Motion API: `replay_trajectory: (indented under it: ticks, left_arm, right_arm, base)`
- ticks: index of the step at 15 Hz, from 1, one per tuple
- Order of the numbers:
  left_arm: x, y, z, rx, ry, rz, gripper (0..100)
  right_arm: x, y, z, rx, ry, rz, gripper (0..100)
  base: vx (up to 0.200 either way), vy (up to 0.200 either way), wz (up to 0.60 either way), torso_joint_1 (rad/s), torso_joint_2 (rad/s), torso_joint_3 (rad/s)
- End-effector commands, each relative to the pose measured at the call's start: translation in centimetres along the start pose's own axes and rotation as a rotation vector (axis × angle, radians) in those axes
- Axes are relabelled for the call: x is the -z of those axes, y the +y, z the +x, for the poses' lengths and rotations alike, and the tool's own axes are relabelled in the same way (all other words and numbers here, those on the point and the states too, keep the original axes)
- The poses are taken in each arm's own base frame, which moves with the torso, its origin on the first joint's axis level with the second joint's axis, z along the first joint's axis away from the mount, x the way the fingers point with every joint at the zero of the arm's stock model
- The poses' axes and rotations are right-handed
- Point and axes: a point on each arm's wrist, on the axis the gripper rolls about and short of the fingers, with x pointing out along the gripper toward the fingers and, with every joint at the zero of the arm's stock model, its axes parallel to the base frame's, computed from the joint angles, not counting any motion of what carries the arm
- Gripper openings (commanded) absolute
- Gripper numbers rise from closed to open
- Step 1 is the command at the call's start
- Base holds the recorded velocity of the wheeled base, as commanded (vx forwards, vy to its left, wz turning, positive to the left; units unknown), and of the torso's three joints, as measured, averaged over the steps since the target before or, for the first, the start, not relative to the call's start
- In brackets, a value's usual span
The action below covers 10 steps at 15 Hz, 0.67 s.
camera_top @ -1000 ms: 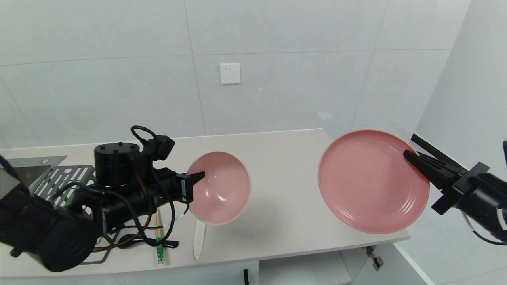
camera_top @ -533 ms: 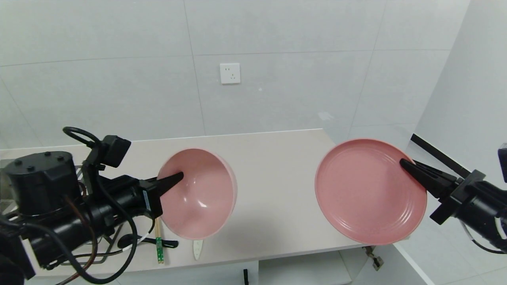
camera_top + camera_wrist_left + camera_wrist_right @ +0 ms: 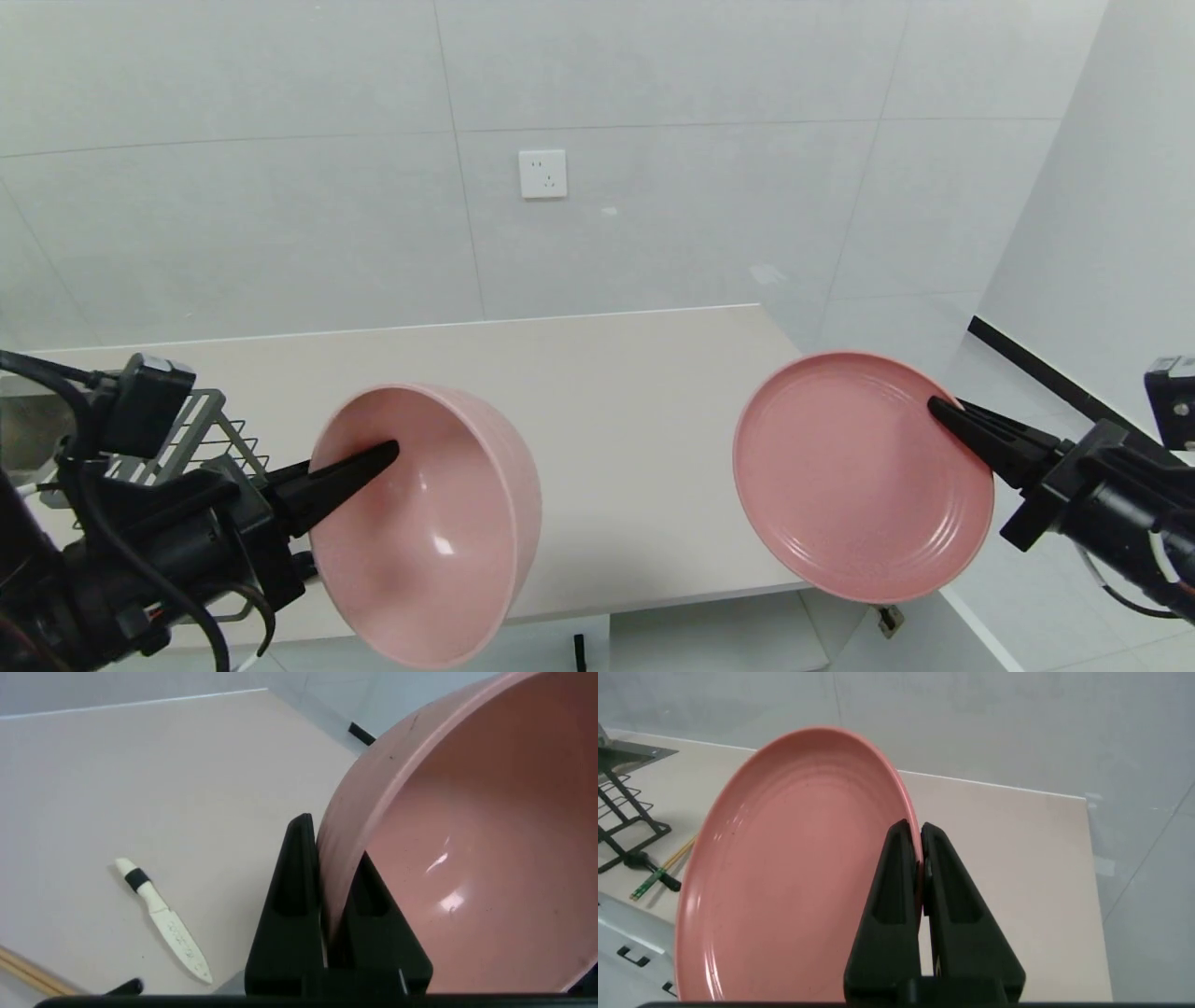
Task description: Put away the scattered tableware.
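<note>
Left gripper (image 3: pixel 390 452) clamped on bowl (image 3: pixel 448 532) rim, bowl tilted over counter (image 3: pixel 616 401) front edge. Right gripper (image 3: pixel 934 404) pinched plate (image 3: pixel 840 485) rim, plate tilted near counter right end.

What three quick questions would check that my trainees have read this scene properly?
1. Fill the gap: the left gripper is shut on the rim of the pink ____.
2. True or false: the plate lies flat on the counter.
3. Which of these lies on the counter? A. knife B. fork C. cup

Key
1. bowl
2. False: the right gripper holds it by the rim, tilted and off the counter.
3. A
</note>
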Motion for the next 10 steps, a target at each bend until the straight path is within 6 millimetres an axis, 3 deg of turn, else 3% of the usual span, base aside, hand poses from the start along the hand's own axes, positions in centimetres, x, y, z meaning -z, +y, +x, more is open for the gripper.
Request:
replay_trajectory:
  ticks: [1,9,10]
  left_arm:
    - [0.13,0.02,-0.07,0.0,-0.003,0.006,0]
    - [0.95,0.85,-0.62,-0.059,-0.005,0.063,0]
    - [1.08,0.92,-0.46,-0.059,0.003,0.062,0]
  right_arm:
    - [0.07,0.03,-0.14,0.002,0.003,0.001,0]
    - [-0.4,-0.05,0.34,0.001,-0.022,-0.096,0]
    - [-0.31,-0.1,0.39,0.002,-0.017,-0.095,0]
  base:
    - [0.0,0.0,0.0,0.0,0.0,0.0]
    - [0.0,0.0,0.0,0.0,0.0,0.0]
    - [-0.2,0.0,0.0,-0.002,0.0,0.002]
